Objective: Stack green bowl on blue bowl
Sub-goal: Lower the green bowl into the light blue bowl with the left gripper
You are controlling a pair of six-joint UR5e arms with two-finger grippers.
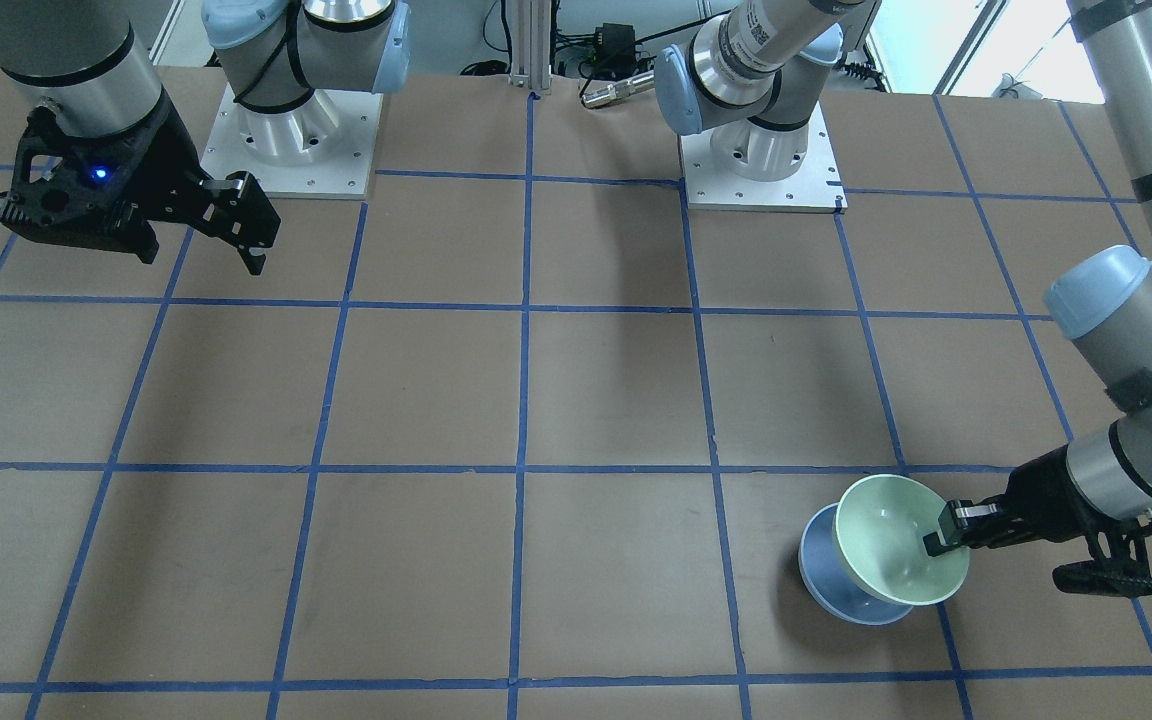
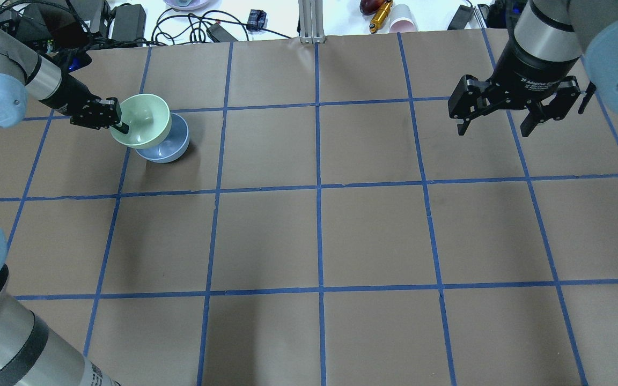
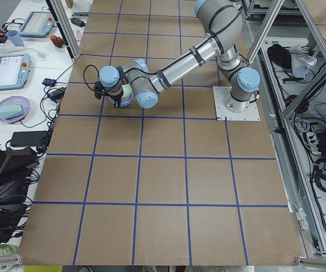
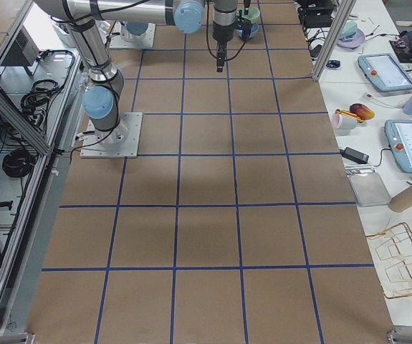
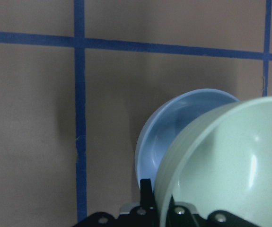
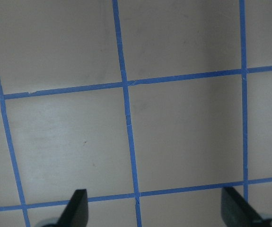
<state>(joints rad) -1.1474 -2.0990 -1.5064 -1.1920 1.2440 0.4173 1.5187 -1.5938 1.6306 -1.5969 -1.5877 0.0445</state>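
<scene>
- Pinching rim of green bowl (image 2: 141,120) with left gripper (image 2: 120,122), one finger inside and one outside; probably chosen because the rim is the only thin edge to grab.
- Held tilted over blue bowl (image 2: 172,149), offset toward the gripper side; cannot tell whether the bowls touch.
- Sitting mouth-up on table (image 2: 373,236), far-left area from the robot: blue bowl, ready to receive.
- Judged mid-placement: needs levelling and centring, then lowering and letting go.
- Spread wide and empty, parked well apart to stay clear: right gripper (image 2: 494,128).
</scene>
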